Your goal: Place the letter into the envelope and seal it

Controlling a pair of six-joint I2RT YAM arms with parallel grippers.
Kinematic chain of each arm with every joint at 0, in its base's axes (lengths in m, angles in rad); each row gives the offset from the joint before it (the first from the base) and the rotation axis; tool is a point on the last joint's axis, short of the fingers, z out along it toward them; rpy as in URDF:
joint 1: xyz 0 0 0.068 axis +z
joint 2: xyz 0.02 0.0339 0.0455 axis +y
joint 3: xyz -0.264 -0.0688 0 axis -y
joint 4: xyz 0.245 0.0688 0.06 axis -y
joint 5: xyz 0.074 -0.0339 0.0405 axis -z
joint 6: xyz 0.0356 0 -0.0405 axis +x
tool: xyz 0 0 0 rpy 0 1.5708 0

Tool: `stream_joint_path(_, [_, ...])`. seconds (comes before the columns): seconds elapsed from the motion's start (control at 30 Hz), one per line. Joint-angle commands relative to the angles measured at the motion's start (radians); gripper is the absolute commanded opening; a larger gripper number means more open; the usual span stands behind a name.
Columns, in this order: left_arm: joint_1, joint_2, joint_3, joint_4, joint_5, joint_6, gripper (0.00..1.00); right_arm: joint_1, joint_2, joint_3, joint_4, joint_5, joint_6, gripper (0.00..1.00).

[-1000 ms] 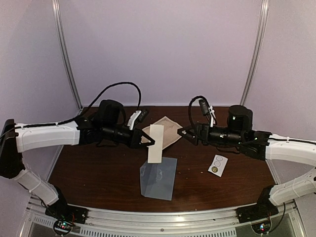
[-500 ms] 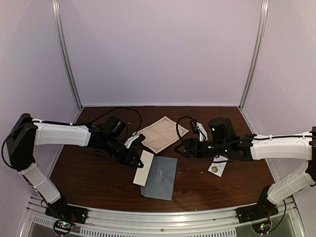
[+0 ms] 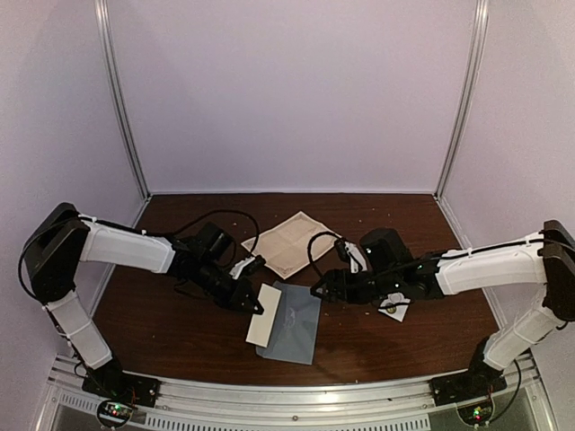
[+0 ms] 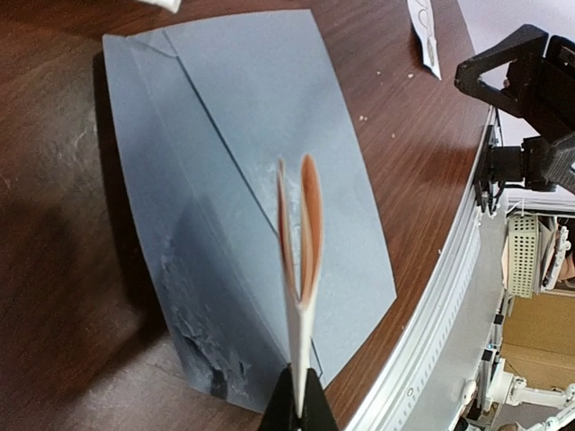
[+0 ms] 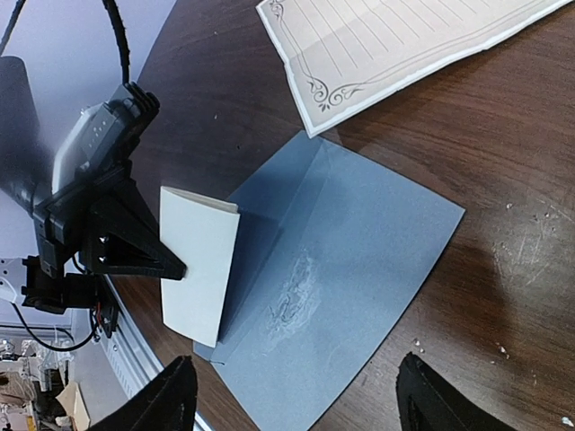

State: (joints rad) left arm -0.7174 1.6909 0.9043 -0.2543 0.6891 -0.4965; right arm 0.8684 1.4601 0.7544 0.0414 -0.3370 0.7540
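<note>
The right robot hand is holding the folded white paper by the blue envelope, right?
Not quite: it is the left gripper that holds the folded white paper by the blue envelope. The right wrist view shows the paper pinched there, while the right gripper stands open and empty.

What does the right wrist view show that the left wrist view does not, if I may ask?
Only the right wrist view: the lined sheet with its ornate border, the folded letter's broad face, and the left gripper seen from outside, pinching the letter's edge. Only the left wrist view: the sticker strip, and the letter edge-on, its folds bowing apart. Both: the grey-blue envelope lying flat on the brown table, with the letter held at its edge, not yet inside.
</note>
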Motion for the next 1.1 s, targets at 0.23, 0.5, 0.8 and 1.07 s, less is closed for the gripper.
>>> stream_joint_path(0.23, [0.026,0.044,-0.027,0.048,-0.085,-0.002,0.0,0.034,0.095,0.026,0.012,0.04,0.035,0.7])
stream_joint_path(0.5, [0.026,0.07,-0.022,0.039,-0.082,0.017,0.0,0.052,0.174,0.031,0.034,0.037,0.07,0.65])
stream_joint_path(0.8, [0.026,0.107,-0.011,0.036,-0.065,0.028,0.0,0.065,0.24,0.045,0.063,0.021,0.092,0.62])
stream_joint_path(1.07, [0.026,0.127,-0.001,0.04,-0.06,0.02,0.0,0.07,0.273,0.046,0.082,0.015,0.107,0.6])
